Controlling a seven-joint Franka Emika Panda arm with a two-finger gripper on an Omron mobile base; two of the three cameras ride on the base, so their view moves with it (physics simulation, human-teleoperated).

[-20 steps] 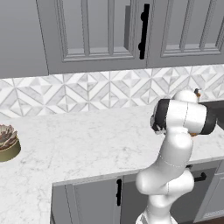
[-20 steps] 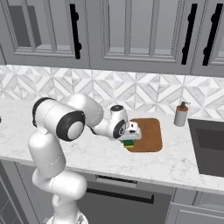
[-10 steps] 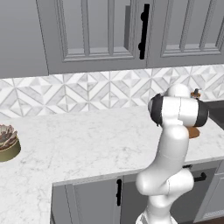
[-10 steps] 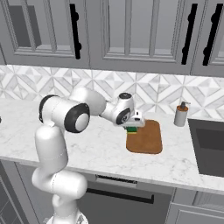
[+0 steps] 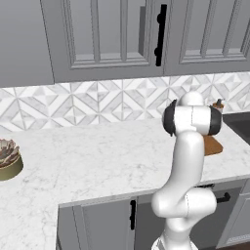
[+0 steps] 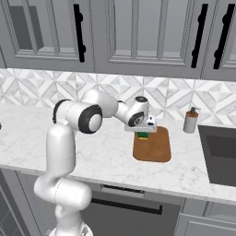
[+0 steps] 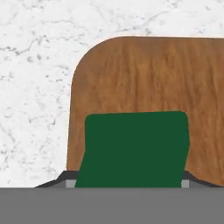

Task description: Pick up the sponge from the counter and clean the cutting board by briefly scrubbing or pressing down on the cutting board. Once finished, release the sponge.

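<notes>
I see claw [image 6: 144, 134] clamped on sponge [image 7: 133, 148] | sponge at the cutting board's [image 6: 153, 146] back-left corner, over the wood | board flat on white marble worktop [image 6: 110, 152] near soap bottle [image 6: 190, 120]

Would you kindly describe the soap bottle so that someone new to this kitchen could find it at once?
Start at the white marble counter below the grey cabinets and follow it right toward the dark sink. Between the wooden cutting board and that sink, against the patterned backsplash, stands the soap bottle. It is the one upright thing there: a small light-grey cylinder, brown near the top, with a pump top.
</notes>
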